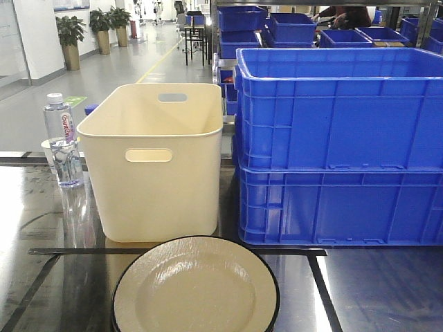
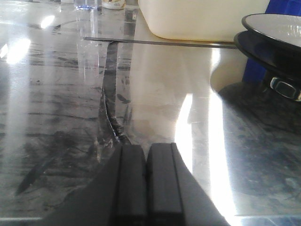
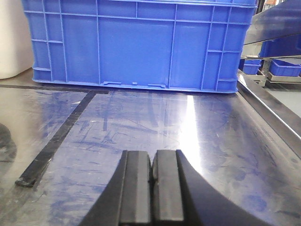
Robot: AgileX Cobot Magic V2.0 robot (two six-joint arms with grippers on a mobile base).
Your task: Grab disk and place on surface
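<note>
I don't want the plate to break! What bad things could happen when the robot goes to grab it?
1. The plate looks smooth and shallow, so it might slip from the fingers.
2. The left gripper and right gripper are both shut; they must open first.
3. The water bottle and cream bin stand close by and might get bumped.

Cream, black-rimmed disk on dark stand above glossy surface.

Left pincer and right pincer both low and level, fingers pressed together, nothing between.
</note>
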